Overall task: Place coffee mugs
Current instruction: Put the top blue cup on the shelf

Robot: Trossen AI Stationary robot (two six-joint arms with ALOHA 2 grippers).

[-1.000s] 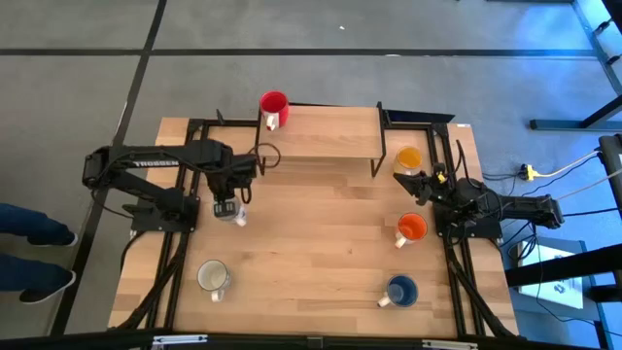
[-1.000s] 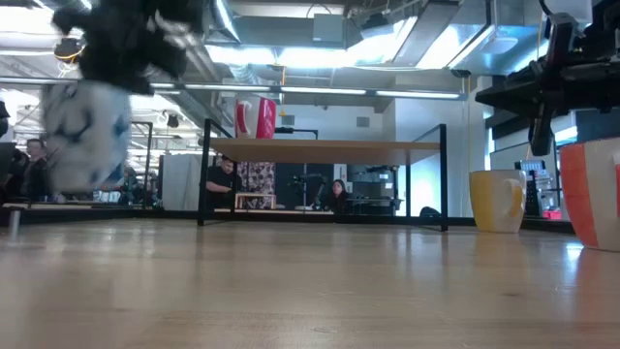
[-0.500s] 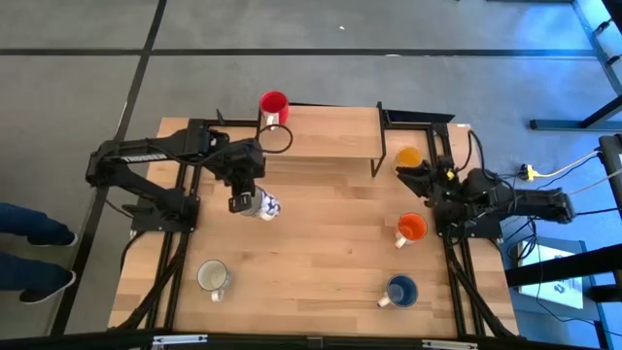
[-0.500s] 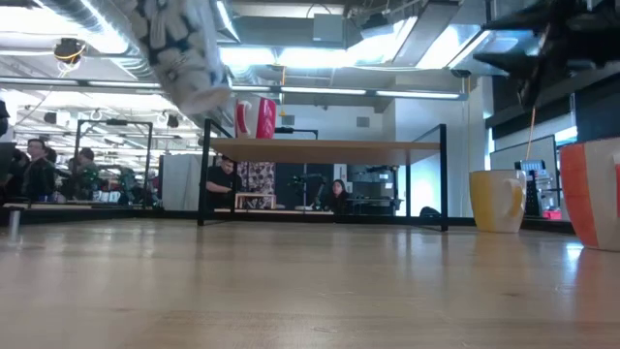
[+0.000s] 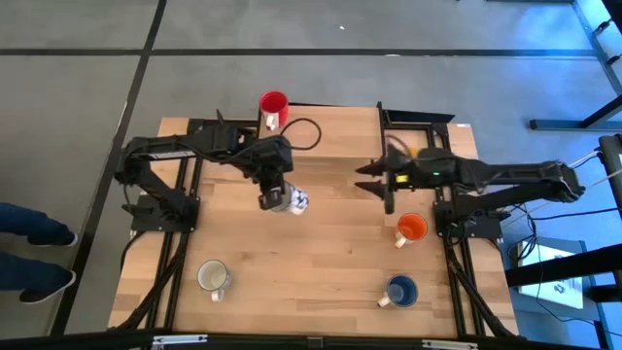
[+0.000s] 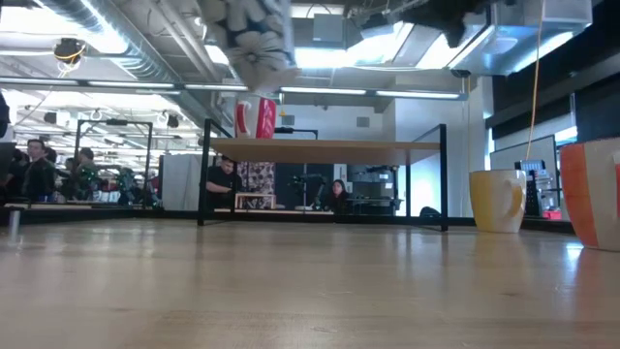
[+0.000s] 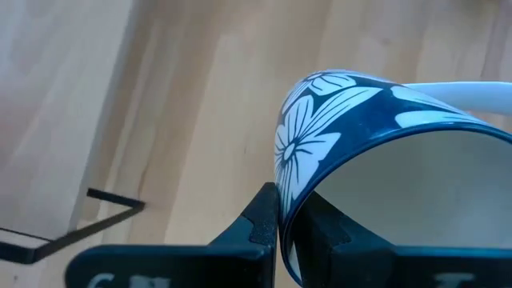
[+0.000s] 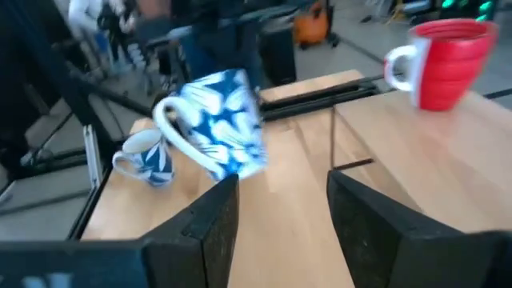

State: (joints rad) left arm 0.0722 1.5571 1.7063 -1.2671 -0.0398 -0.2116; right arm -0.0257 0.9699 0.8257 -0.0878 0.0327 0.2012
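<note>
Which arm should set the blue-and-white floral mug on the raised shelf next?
Right. The left gripper already clamps the floral mug by its rim, lifted just in front of the shelf. The right gripper is open and empty, reaching in to take the mug.

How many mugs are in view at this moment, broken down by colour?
Red mug: 1
White and dark floral mugs: 2, one held in the left gripper above the table, one standing on the table
Orange-red mug: 1
Blue mug: 1
Yellow-orange mug: 1
Total: 6
</note>
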